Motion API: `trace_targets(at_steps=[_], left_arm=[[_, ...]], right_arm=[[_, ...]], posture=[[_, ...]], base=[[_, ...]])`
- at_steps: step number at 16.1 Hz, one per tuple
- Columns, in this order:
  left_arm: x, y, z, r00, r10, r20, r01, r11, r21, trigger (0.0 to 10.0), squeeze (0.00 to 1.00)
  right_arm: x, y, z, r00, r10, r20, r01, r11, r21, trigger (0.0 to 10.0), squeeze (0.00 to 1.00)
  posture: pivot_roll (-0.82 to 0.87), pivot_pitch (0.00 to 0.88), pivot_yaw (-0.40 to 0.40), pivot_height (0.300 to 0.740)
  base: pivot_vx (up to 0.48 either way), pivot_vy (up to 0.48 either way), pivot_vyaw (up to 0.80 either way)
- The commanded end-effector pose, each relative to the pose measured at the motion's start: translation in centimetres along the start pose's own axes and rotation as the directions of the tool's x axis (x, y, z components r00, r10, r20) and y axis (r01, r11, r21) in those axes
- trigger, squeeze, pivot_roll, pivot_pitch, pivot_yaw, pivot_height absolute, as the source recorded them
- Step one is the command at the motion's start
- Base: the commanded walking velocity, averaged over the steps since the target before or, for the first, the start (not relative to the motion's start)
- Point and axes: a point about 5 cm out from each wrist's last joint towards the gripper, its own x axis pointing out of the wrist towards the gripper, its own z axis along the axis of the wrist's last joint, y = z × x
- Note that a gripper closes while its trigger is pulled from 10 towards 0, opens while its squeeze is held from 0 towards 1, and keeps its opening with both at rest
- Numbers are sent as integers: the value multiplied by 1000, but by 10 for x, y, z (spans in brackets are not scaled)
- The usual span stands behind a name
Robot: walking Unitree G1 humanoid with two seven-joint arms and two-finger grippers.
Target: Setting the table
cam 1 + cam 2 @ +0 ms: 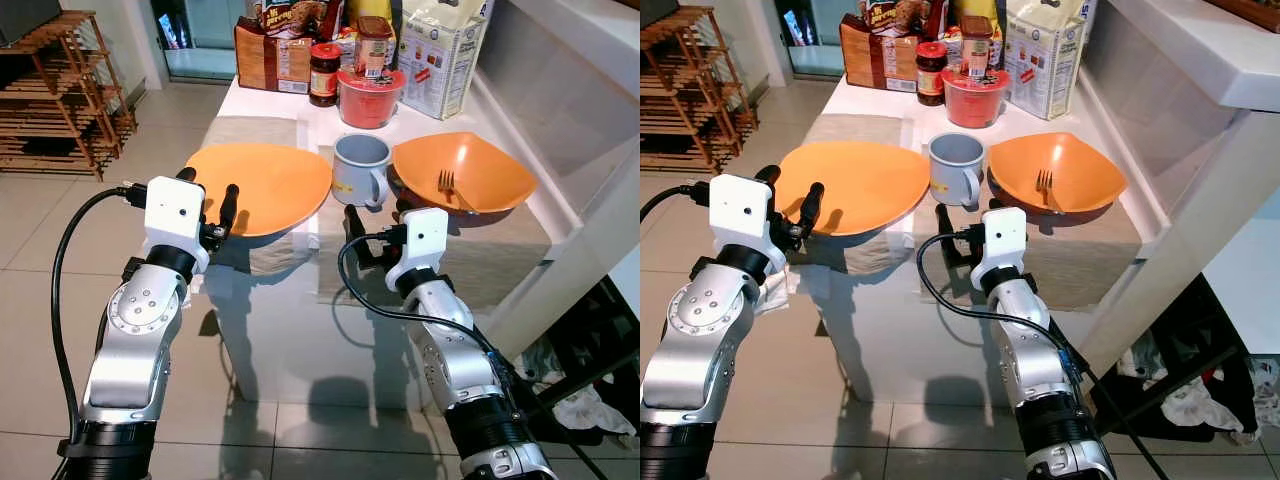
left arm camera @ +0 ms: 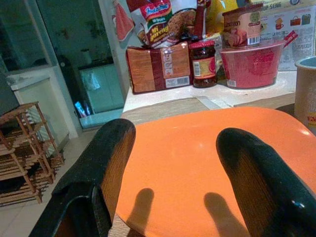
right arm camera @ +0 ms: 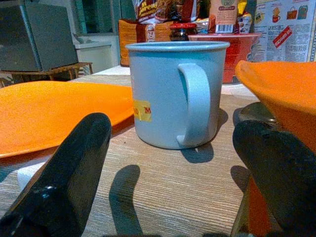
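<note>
Both my hands hover released at the surface's [image 1: 300, 310] near edge: left hand [image 1: 208, 208] before the orange plate [image 1: 262, 185], right hand [image 1: 375, 230] facing the blue mug [image 1: 360, 168]. Next, I judge, close on its handle.

I see a white table [image 1: 262, 330], two beige placemats [image 1: 250, 131] on it, orange plate [image 1: 262, 182] left, orange bowl [image 1: 460, 170] right (fork [image 1: 447, 182] inside), grey mug [image 1: 361, 168] between, groceries [image 1: 365, 55] at the far end.
</note>
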Motion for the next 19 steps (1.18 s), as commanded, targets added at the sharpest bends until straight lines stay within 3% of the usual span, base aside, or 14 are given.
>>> trace_targets(at_steps=[1, 7, 11, 13, 14, 15, 19], left_arm=[[-1, -1, 7, 1000, -11, 21, 11, 1000, 11, 10000, 0], [-5, 1, 8, 1000, 5, 19, -6, 1000, 14, 10000, 0], [-6, -3, 7, 1000, 8, 15, -8, 1000, 3, 10000, 0], [-5, -3, 7, 1000, 4, 17, -4, 1000, 2, 10000, 0], [-4, -3, 7, 1000, 7, 16, -7, 1000, 0, 10000, 0], [-4, -3, 7, 1000, 9, 16, -9, 1000, -2, 10000, 0], [-5, -4, 7, 1000, 13, 15, -13, 1000, -6, 10000, 0]], right_arm=[[3, -2, 2, 1000, -12, 13, 12, 1000, -1, 10000, 0], [13, -7, 5, 1000, -14, 16, 15, 998, -58, 10000, 0], [16, -8, 2, 1000, -24, 2, 24, 999, -48, 10000, 0], [17, -9, 2, 1000, -27, -3, 27, 998, -49, 5373, 0], [17, -9, 2, 1000, -29, -1, 29, 998, -52, 431, 0], [17, -10, 2, 1000, -31, 3, 31, 998, -54, 0, 0], [18, -11, 8, 999, -27, 43, 30, 996, -82, 0, 0]], posture=[[293, 0, -19, 740], [316, 0, -42, 740], [304, 0, -44, 740], [300, 0, -44, 740], [298, 0, -45, 740], [296, 0, -46, 740], [291, 0, -49, 740]], base=[[0, 0, 0], [0, 0, 0], [0, 0, 0], [0, 0, 0], [0, 0, 0], [0, 0, 0], [0, 0, 0]])
